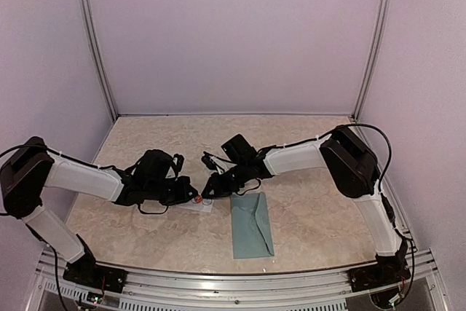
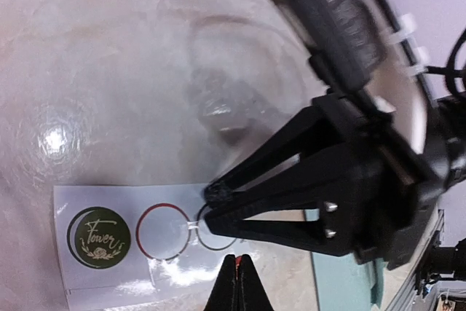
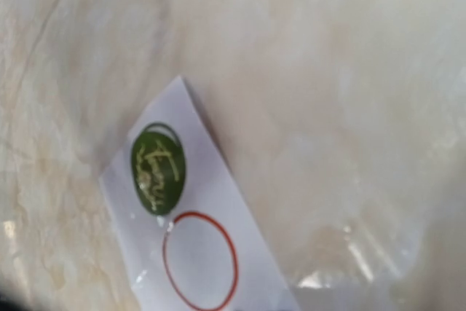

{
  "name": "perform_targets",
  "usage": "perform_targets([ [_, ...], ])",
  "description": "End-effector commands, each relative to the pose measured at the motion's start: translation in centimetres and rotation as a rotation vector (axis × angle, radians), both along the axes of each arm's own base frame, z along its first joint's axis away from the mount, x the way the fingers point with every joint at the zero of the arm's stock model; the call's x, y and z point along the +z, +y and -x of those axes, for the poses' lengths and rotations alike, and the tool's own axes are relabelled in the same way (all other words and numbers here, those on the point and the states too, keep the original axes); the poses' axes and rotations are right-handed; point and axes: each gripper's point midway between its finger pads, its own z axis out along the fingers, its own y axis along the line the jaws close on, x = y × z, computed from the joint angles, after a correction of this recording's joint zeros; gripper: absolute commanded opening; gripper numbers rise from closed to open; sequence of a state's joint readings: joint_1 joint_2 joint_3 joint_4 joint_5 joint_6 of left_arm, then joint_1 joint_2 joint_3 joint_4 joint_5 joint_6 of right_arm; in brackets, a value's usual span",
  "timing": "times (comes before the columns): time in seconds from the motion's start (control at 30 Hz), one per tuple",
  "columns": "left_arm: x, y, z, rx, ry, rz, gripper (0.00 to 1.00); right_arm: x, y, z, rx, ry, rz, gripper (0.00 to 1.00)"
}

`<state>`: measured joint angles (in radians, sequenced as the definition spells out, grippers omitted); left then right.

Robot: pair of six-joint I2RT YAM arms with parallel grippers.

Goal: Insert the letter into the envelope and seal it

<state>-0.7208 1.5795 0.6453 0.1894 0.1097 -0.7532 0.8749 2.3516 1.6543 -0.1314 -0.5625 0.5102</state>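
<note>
The teal envelope (image 1: 252, 225) lies flat on the table in front of the right arm, and one corner (image 2: 342, 282) shows in the left wrist view. The letter is out of view. My left gripper (image 1: 195, 198) (image 2: 239, 261) is shut on a small red sticker, just above the white sticker card (image 1: 195, 207) (image 2: 109, 202). My right gripper (image 1: 210, 190) (image 2: 208, 204) presses its nearly closed tips on the card's top edge by a dark ring outline (image 2: 218, 234). The right wrist view does not show its own fingers.
The card carries a green round sticker (image 2: 99, 237) (image 3: 158, 169) and a red ring outline (image 2: 165, 231) (image 3: 200, 260) with no sticker in it. Both arms meet at the table's middle, left of the envelope. Metal posts and walls close in the back and sides.
</note>
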Motion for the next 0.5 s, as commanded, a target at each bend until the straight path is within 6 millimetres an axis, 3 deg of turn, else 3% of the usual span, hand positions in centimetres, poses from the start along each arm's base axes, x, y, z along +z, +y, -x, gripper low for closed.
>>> perform_targets([
  [0.0, 4.9, -0.7, 0.1, -0.032, -0.118, 0.104, 0.00, -3.9, -1.6, 0.1, -0.053, 0.041, 0.121, 0.17],
  [0.07, 6.1, -0.9, 0.3, -0.046, -0.138, 0.131, 0.00, -3.5, -1.5, 0.0, -0.050, 0.048, 0.106, 0.15],
  [0.13, 7.4, -1.5, 0.7, -0.073, -0.152, 0.171, 0.00, -1.8, -1.1, 0.0, -0.038, 0.038, 0.068, 0.14],
  [0.27, 10.3, -3.6, 1.6, -0.141, -0.225, 0.239, 0.00, 5.0, -1.4, -0.5, -0.033, -0.051, -0.036, 0.24],
  [0.33, 11.8, -4.6, 2.0, -0.166, -0.261, 0.253, 0.00, 8.0, -2.8, -1.0, -0.068, -0.103, -0.052, 0.35],
  [0.4, 12.7, -5.4, 2.4, -0.181, -0.280, 0.262, 0.00, 9.8, -5.1, -1.1, -0.118, -0.140, -0.032, 0.48],
  [0.43, 13.0, -5.7, 2.5, -0.188, -0.284, 0.267, 0.00, 10.6, -6.4, -1.1, -0.146, -0.155, -0.023, 0.52],
  [0.47, 13.3, -6.1, 2.8, -0.199, -0.287, 0.274, 0.00, 10.2, -8.1, -0.6, -0.174, -0.155, 0.006, 0.53],
])
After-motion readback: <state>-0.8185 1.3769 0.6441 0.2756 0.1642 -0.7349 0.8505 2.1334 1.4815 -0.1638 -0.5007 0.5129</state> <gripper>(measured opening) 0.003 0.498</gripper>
